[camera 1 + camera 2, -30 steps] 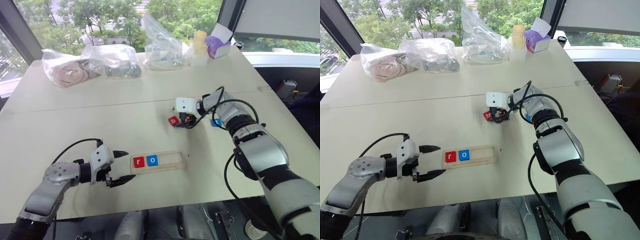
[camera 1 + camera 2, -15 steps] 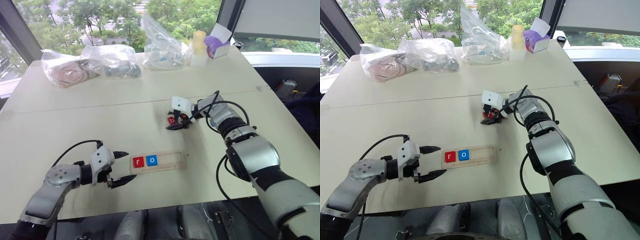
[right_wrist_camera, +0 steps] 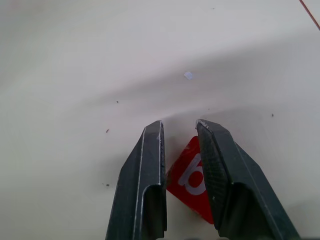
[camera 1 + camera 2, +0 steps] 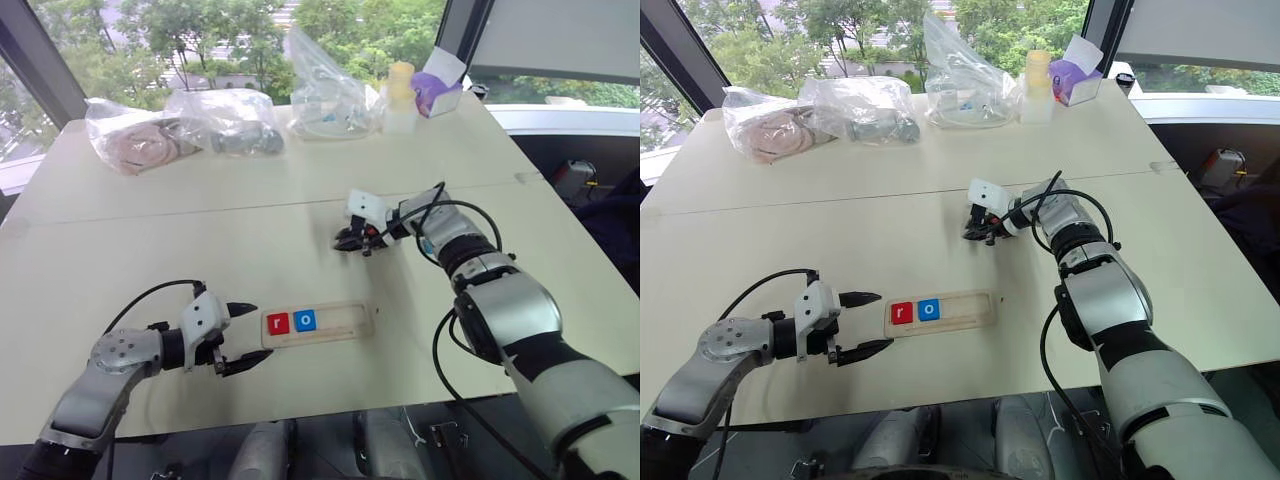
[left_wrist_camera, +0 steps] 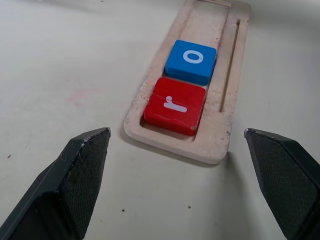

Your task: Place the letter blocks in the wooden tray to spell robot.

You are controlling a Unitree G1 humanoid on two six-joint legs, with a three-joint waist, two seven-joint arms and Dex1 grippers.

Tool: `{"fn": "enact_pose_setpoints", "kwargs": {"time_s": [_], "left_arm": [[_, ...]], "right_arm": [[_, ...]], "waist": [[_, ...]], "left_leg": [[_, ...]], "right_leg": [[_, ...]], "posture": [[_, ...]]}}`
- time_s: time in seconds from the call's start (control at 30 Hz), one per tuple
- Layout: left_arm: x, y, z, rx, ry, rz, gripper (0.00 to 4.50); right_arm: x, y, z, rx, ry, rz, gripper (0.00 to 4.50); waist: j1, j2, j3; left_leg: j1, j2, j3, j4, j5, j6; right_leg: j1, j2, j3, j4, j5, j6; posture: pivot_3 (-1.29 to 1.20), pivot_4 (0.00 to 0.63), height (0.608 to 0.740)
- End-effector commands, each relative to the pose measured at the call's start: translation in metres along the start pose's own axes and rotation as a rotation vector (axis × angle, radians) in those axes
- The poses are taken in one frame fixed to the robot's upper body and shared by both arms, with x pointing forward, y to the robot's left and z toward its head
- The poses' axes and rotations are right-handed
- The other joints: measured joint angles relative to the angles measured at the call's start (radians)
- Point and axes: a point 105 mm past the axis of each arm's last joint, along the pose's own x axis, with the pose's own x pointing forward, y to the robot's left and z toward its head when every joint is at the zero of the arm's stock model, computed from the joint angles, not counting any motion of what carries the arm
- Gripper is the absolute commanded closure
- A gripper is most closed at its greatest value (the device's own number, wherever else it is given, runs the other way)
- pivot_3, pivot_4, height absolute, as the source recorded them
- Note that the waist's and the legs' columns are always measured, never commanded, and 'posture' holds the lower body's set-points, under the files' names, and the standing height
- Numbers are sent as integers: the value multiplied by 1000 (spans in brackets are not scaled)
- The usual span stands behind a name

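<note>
Letter blocks sit in two spots on the big pale surface (image 4: 150,240). Bags (image 4: 180,125) lie along its far edge, at about 12 o'clock. The wooden tray (image 4: 345,325) lies near the front edge, at about 6 o'clock. It holds the red r block (image 5: 175,105) and, a small gap away from it, the blue o block (image 5: 191,61). The left gripper (image 4: 243,338) sits just beside the tray's r end, at its 9 o'clock, fingers (image 5: 75,180) spread wide and empty. The right gripper (image 3: 178,160) is past the tray, at about 1 o'clock, fingers nearly shut just above the red b block (image 3: 190,180).
</note>
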Motion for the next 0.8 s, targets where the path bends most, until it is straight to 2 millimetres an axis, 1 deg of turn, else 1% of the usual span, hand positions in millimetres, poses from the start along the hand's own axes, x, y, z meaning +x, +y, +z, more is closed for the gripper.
{"fn": "enact_pose_setpoints", "kwargs": {"time_s": [0.03, 0.1, 0.13, 0.17, 0.23, 0.33, 0.6, 0.73, 0.8], "left_arm": [[3, -1, 9, 23, -31, -12, 0], [4, -2, 10, 23, -33, -14, 0], [4, -2, 10, 23, -33, -15, 0], [4, -2, 10, 23, -33, -16, 0], [5, -3, 10, 23, -35, -19, 0], [6, -3, 11, 23, -38, -23, 0], [6, -4, 11, 23, -38, -23, 0], [6, -4, 11, 23, -39, -23, 0], [6, -5, 11, 24, -40, -23, 0]], "right_arm": [[-8, -6, 17, 30, -86, -12, 2573], [-11, -8, 21, 31, -103, -18, 1629], [-13, -9, 23, 30, -107, -20, 1072], [-15, -10, 24, 26, -107, -20, 658], [-21, -14, 23, -16, -77, -37, 658], [-26, -19, 13, -84, 1, -76, 658], [-36, -26, -2, -162, 117, -123, 658], [-35, -29, -4, -190, 132, -156, 658], [-31, -28, -2, -195, 127, -160, 658]], "waist": [[0, 0, 0], [-1, 0, 0], [-1, 0, 0], [-1, 0, 0], [0, 0, 0], [0, 0, 0], [-1, 0, 0], [-1, 0, 0], [-1, 0, 0]], "left_leg": [[0, 0, 0, 0, 0, 0], [0, 0, 0, 0, 0, 0], [0, 0, 0, 0, 0, 0], [0, 0, 0, 0, 0, 0], [0, 0, 0, 0, 0, 0], [0, 0, 0, 0, 0, 0], [0, 0, 0, 0, 0, 0], [0, 0, 0, 0, 0, 0], [0, 0, 0, 0, 0, 0]], "right_leg": [[0, 0, 0, 0, 0, 0], [0, 0, 0, 0, 0, 0], [0, 0, 0, 0, 0, 0], [0, 0, 0, 0, 0, 0], [0, 0, 0, 0, 0, 0], [0, 0, 0, 0, 0, 0], [0, 0, 0, 0, 0, 0], [0, 0, 0, 0, 0, 0], [0, 0, 0, 0, 0, 0]], "posture": [[0, 150, 740], [0, 150, 740], [0, 150, 740], [0, 150, 740], [0, 150, 740], [0, 150, 740], [0, 150, 740], [0, 150, 740], [0, 150, 740]]}}
